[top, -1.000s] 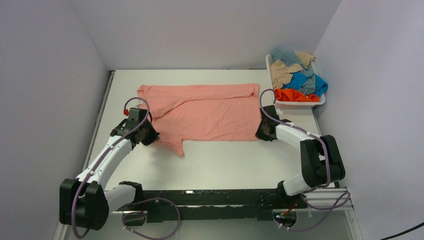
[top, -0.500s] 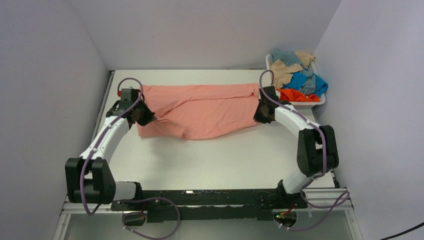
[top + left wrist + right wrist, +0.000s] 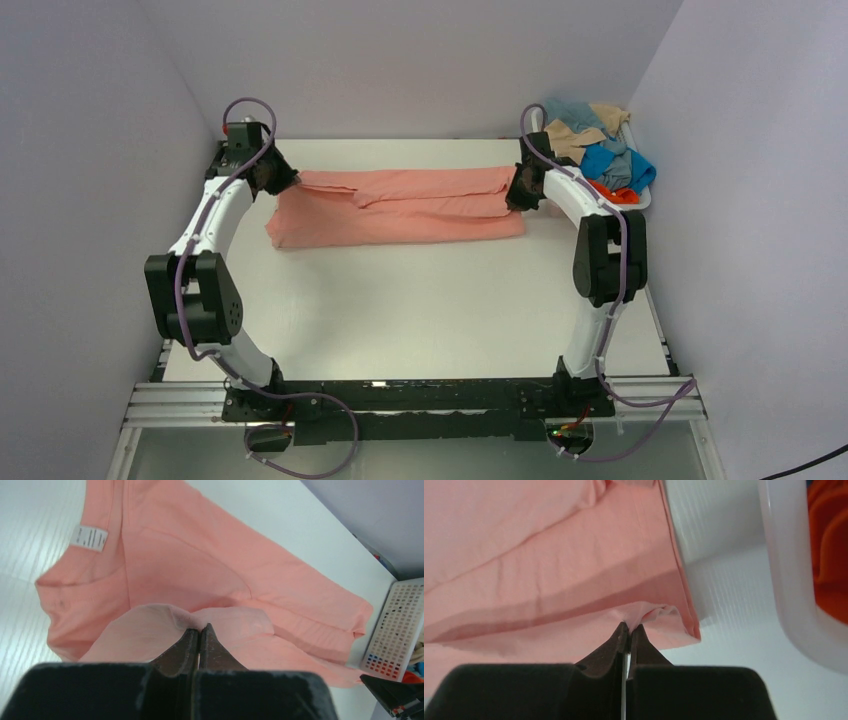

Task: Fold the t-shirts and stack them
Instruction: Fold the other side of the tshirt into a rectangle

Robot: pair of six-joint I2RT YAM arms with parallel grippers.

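salmon t-shirt (image 3: pixel 400 210), near edge now being folded to far edge

The shirt (image 3: pixel 400 205) was plain salmon pink, its label (image 3: pixel 89 537) white; the basket (image 3: pixel 791 580) white; its shirts (image 3: pixel 600 160) orange, blue, tan.

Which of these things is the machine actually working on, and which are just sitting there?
Part of the job: pink t-shirt, pinched at both ends by the left gripper and right gripper; heap of other t-shirts.
Just sitting there: white basket holding that heap; table.
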